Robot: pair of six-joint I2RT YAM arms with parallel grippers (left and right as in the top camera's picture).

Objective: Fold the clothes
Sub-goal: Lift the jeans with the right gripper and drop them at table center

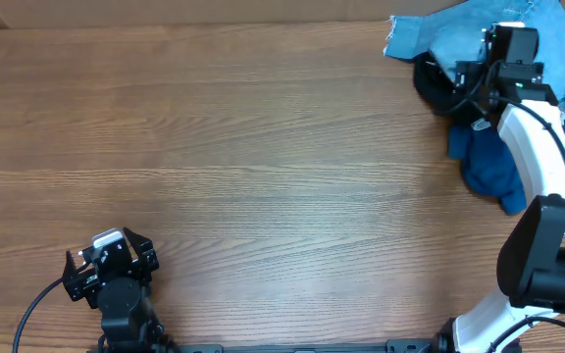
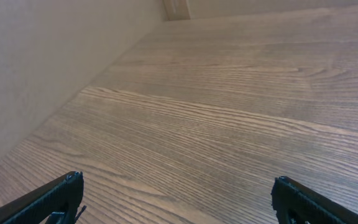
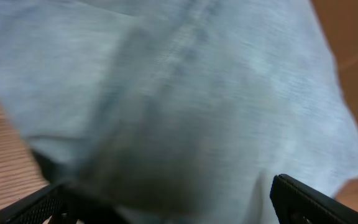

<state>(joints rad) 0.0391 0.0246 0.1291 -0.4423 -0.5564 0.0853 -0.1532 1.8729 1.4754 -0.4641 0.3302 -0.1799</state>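
A heap of clothes lies at the table's far right corner: a light blue garment (image 1: 459, 34) on top, a black one (image 1: 437, 88) under its left side, and a dark blue one (image 1: 488, 162) nearer the front. My right gripper (image 1: 503, 54) hovers over the light blue garment; in the right wrist view the pale blue cloth (image 3: 185, 81) fills the frame and the fingers (image 3: 179, 202) are spread wide just above it, holding nothing. My left gripper (image 1: 111, 257) is open and empty at the front left, over bare wood (image 2: 179, 193).
The wooden table (image 1: 224, 157) stretches left of the heap. A beige wall (image 2: 36, 56) runs along the table's left edge in the left wrist view.
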